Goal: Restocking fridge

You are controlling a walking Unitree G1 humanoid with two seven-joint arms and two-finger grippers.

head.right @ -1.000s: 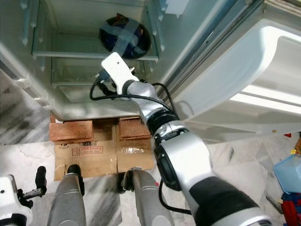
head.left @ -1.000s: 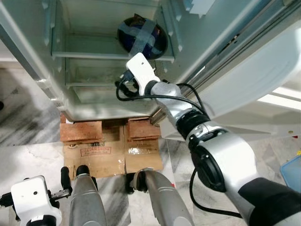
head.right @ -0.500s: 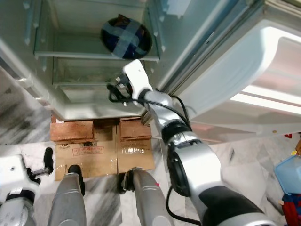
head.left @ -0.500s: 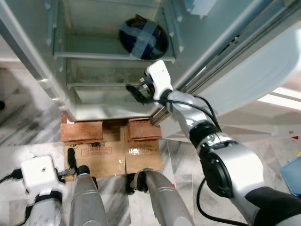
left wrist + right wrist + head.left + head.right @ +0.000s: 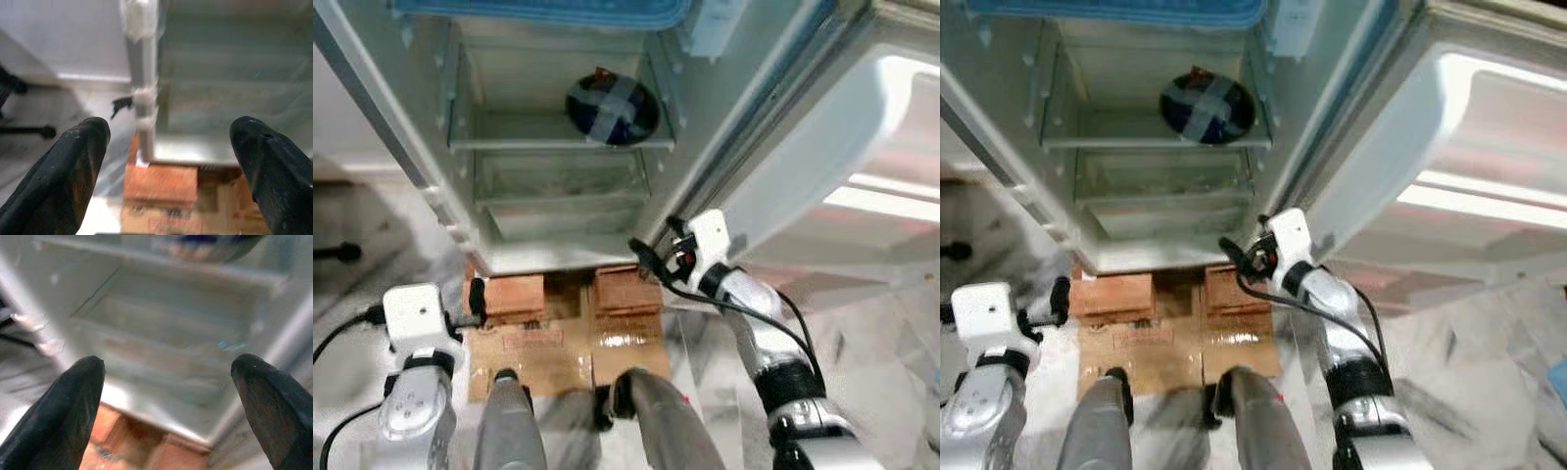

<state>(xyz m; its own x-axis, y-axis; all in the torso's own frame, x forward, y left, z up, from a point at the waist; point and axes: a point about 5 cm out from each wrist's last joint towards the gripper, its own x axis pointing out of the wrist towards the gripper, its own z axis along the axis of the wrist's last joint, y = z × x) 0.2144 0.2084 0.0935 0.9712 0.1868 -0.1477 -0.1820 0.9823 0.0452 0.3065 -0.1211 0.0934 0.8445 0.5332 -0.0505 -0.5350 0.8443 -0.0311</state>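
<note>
Left eye view: a dark blue round item crossed with grey tape (image 5: 612, 110) lies on a glass shelf (image 5: 509, 143) inside the open fridge (image 5: 431, 186), toward the shelf's right side and near the right inner wall. Its contents cannot be identified. Below that shelf sit further clear shelves or drawers, and a blue-rimmed edge (image 5: 538, 12) runs across the top of the compartment.

Right gripper (image 5: 651, 257) is outside the compartment, at the lower right corner of the fridge opening, just beside the cabinet edge and well below the taped item. Its two black fingers (image 5: 63, 406) stand spread wide apart in the right wrist view, with nothing between them; the fridge shelves show through the gap.

Left gripper (image 5: 475, 299) is held low at the robot's left, near the lower left corner of the fridge. Its fingers (image 5: 68, 166) are likewise parted and hold nothing.

Fridge door (image 5: 842, 147) stands open on the right. The cabinet rests on red bricks (image 5: 509, 294), with flattened cardboard (image 5: 558, 343) on the marble floor (image 5: 362, 323) beneath.
</note>
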